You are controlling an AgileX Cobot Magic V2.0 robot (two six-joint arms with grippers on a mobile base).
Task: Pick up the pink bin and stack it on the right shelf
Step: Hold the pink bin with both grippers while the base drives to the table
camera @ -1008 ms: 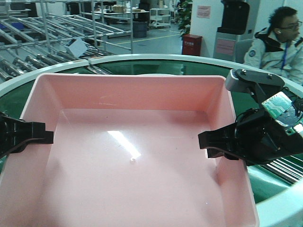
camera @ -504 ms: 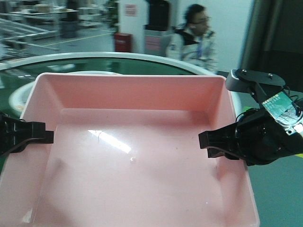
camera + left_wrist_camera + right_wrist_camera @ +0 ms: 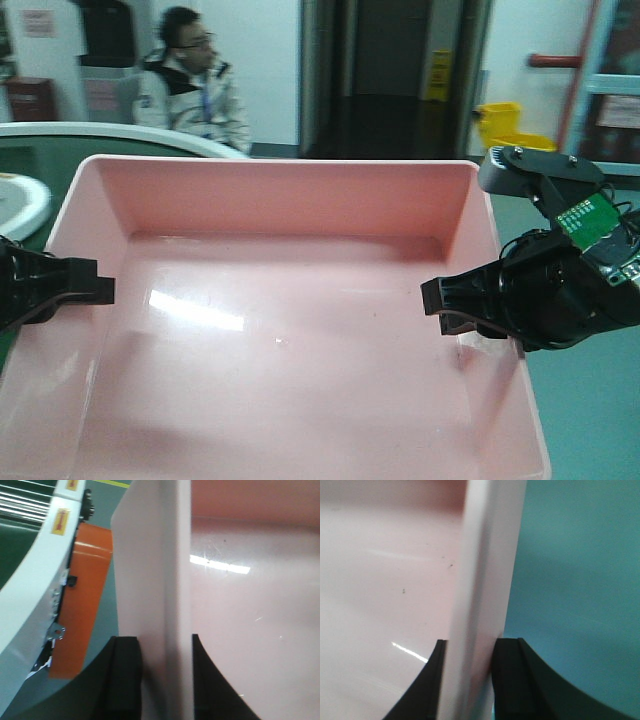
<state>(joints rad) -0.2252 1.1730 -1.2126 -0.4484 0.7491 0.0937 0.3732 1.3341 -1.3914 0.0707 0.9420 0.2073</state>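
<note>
As the backdrop swings from conveyor (image 3: 22, 165) to doorway (image 3: 390, 75), robot turns | left gripper (image 3: 160, 655), right gripper (image 3: 470, 652) clamp side walls of pink bin (image 3: 290, 330) | right shelf unseen

Within the pink bin (image 3: 280, 195) the bottom is bare and the room above it is free, save at the two side walls. There the left gripper (image 3: 159, 680) and the right gripper (image 3: 467, 680) each clamp the wall, one finger inside and one outside.

Left of the bin, a white conveyor rim (image 3: 30, 580) and an orange panel (image 3: 82, 605) stand near, leaving only a narrow strip of floor along the bin's wall. Right of the bin lies clear teal floor (image 3: 570, 580).

Beyond the bin's far-left corner is a person (image 3: 190, 85). Behind the far wall is a dark doorway (image 3: 390, 80). Beyond the far-right corner is a yellow bucket (image 3: 510, 125), seemingly well back.
</note>
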